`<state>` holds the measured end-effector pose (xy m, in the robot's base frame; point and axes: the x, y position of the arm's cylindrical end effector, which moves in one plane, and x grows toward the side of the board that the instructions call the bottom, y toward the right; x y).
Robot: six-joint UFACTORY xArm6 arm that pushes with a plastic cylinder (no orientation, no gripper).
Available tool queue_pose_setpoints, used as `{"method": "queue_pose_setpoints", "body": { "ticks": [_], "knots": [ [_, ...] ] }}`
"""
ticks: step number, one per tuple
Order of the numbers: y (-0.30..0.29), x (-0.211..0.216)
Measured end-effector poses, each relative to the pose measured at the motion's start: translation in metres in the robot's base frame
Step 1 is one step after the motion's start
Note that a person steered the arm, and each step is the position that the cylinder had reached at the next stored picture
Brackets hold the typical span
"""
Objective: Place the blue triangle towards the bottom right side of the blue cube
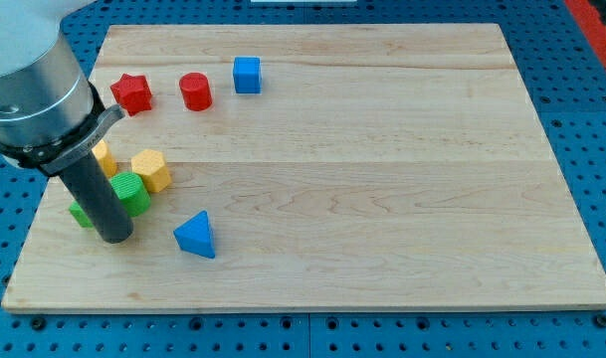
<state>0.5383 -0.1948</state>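
Note:
The blue triangle (pixel 195 235) lies on the wooden board at the view's lower left. The blue cube (pixel 247 75) sits near the view's top, left of centre, far above the triangle. My tip (pixel 114 237) rests on the board to the left of the blue triangle, with a gap between them. The rod and the arm's grey body rise toward the view's upper left.
A red star (pixel 131 93) and a red cylinder (pixel 195 90) lie left of the blue cube. A yellow hexagon block (pixel 151 170), another yellow block (pixel 103 156) and green blocks (pixel 132 192) cluster right by my rod. The wooden board (pixel 382 179) lies on a blue perforated table.

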Motion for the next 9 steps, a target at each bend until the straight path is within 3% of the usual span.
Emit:
{"method": "queue_pose_setpoints", "body": {
  "ticks": [3,4,7,9],
  "knots": [
    [0.048,-0.004],
    [0.049,0.014],
    [0.131,0.01],
    [0.107,0.033]
  ]
}}
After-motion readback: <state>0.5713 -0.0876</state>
